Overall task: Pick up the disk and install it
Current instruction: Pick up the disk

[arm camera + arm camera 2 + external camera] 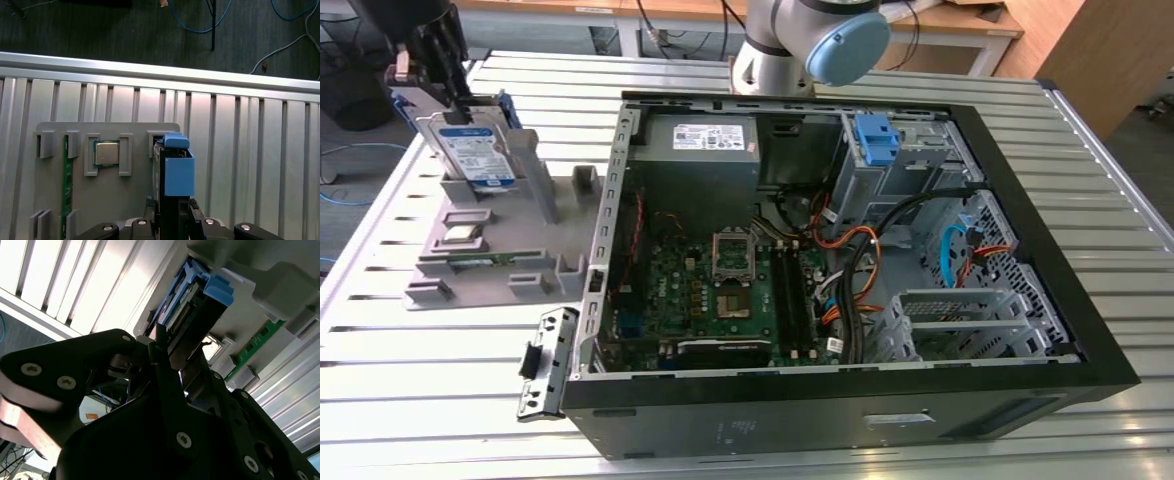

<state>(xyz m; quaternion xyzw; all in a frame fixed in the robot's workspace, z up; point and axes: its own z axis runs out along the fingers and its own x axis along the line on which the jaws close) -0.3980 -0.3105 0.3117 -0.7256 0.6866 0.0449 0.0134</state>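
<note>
Seemingly mid-pick-up at ten o'clock, the gripper [450,100] jaws clamp the disk [478,155], which likely needs a straight lift from its grey holder [520,235].

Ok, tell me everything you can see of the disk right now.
Here the disk is a flat silver drive with a white-and-blue label on its face, framed by blue plastic rails. It stands upright on edge in a slot of the grey holder, which lies on the slatted metal table at the exterior view's left, outside the open computer case. The black pincer is at its top edge. In the first wrist view it is edge-on, its blue rail facing the camera.
</note>
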